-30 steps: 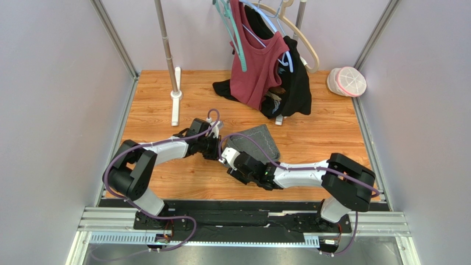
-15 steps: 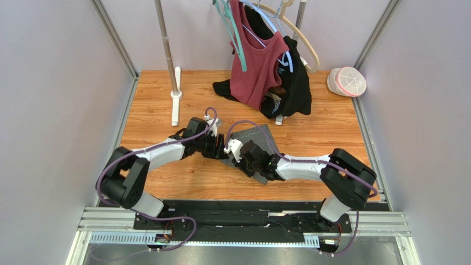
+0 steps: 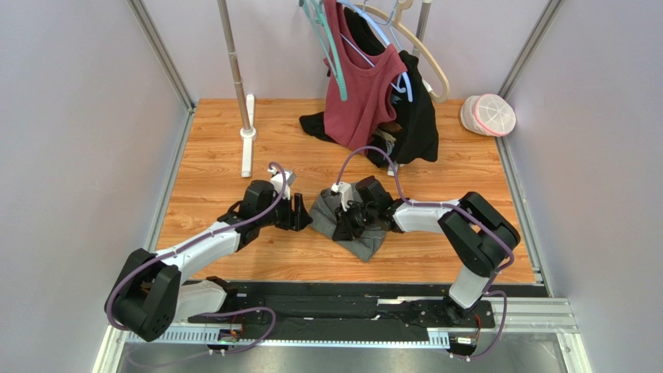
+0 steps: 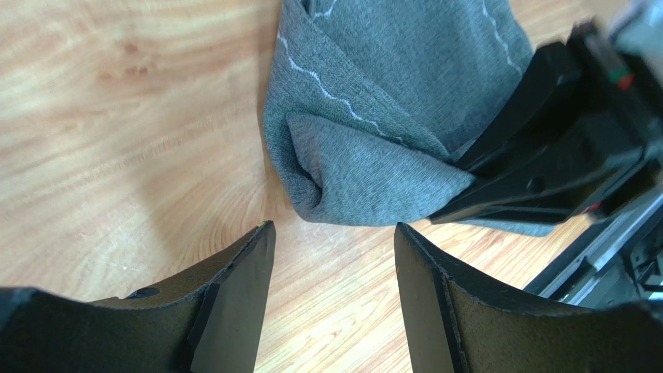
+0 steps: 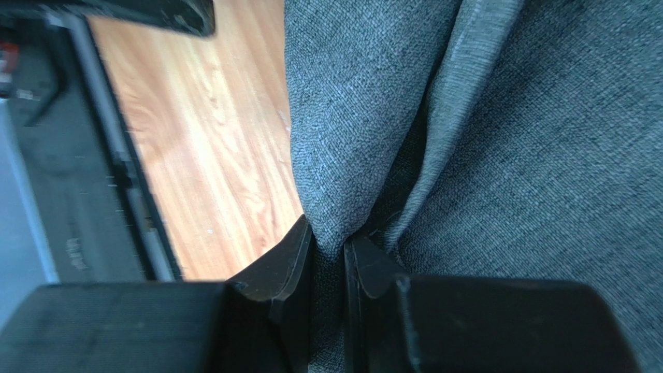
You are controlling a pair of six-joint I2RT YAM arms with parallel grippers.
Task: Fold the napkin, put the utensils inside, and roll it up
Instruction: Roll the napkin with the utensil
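Observation:
The dark grey napkin [image 3: 352, 224] lies bunched and partly folded over on the wooden table, mid-front. My right gripper [image 3: 342, 221] is shut on a pinched fold of the napkin [image 5: 373, 155], cloth squeezed between its fingers [image 5: 292, 264]. My left gripper [image 3: 303, 212] stands open just left of the napkin [image 4: 389, 140], bare wood between its fingers [image 4: 241, 280], touching nothing. The right gripper's black body shows at the right of the left wrist view, against the cloth. The utensils are out of view.
A maroon top [image 3: 366, 85] and black garments [image 3: 412, 116] hang on hangers at the back. A metal stand post [image 3: 237, 70] with a white base rises at the back left. A white and pink cap [image 3: 489, 114] lies in the back right corner.
The left gripper let go of the napkin, opened and drew back to the left. The right gripper closed on the napkin, pinching a fold of the cloth.

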